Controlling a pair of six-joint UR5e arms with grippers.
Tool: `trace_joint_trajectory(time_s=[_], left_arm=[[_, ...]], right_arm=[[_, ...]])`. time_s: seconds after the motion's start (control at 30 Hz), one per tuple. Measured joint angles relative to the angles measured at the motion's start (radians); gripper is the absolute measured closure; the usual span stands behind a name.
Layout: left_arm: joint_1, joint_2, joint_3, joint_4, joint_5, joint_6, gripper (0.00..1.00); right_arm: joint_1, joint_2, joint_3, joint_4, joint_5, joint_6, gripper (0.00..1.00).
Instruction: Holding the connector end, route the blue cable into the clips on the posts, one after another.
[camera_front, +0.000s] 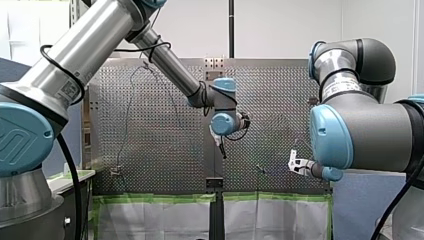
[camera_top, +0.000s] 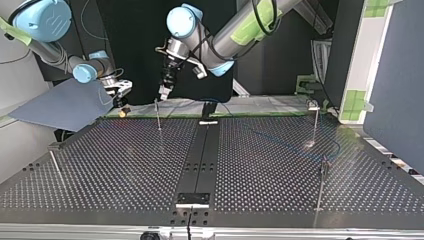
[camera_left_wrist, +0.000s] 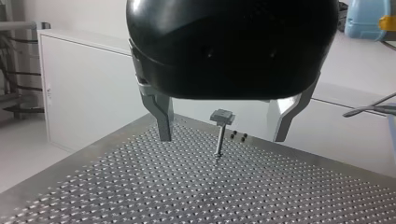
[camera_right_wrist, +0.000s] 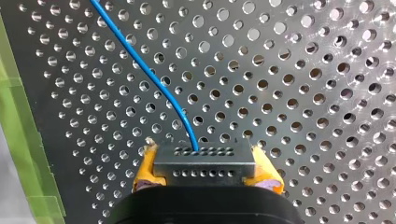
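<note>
The blue cable (camera_right_wrist: 154, 79) came out of the grey connector (camera_right_wrist: 204, 163) and curved away over the perforated counter (camera_right_wrist: 303, 93), not far from the green tape (camera_right_wrist: 18, 140) along the counter's edge. The connector sat crosswise in the right gripper (camera_right_wrist: 204, 156), and the yellow pads (camera_right_wrist: 145, 168) were closed against its two ends.

From across the counter, the right gripper hung low by the far left corner. Its forearm reached in nearly level from a bent elbow. A faint blue line crossed the counter's right half, but I couldn't make out whether it sat in any clip there.

The left arm stretched down in a long diagonal from its shoulder to the middle of the far edge. Its wrist was bent so the left gripper (camera_left_wrist: 223, 137) pointed at the counter, just above a thin post (camera_top: 158, 114). The metal fingers (camera_left_wrist: 161, 114) stood wide apart with nothing held. Through the gap between them, further along the counter, stood a corner post (camera_left_wrist: 218, 144) topped with a small clip (camera_left_wrist: 222, 115).
</note>
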Motion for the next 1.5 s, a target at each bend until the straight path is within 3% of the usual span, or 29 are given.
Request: trace_joint_trajectory(time_s=[0.37, 0.73, 1.23, 1.5], left_arm=[[0.039, 0.093, -0.093, 0.054, 0.019, -0.024, 0.0], [0.117, 0.198, -0.198, 0.103, 0.06, -0.02, 0.0], [0.119, 0.317, -0.319, 0.105, 0.049, 0.001, 0.0], [0.116, 0.288, -0.387, 0.145, 0.048, 0.001, 0.0]], right_arm=[[0.001, 0.002, 0.0, 0.0, 0.0, -0.001, 1.0], [0.002, 0.003, 0.0, 0.0, 0.0, -0.001, 1.0], [0.005, 0.004, 0.0, 0.0, 0.0, -0.002, 1.0], [0.005, 0.003, 0.0, 0.003, 0.0, -0.007, 1.0]])
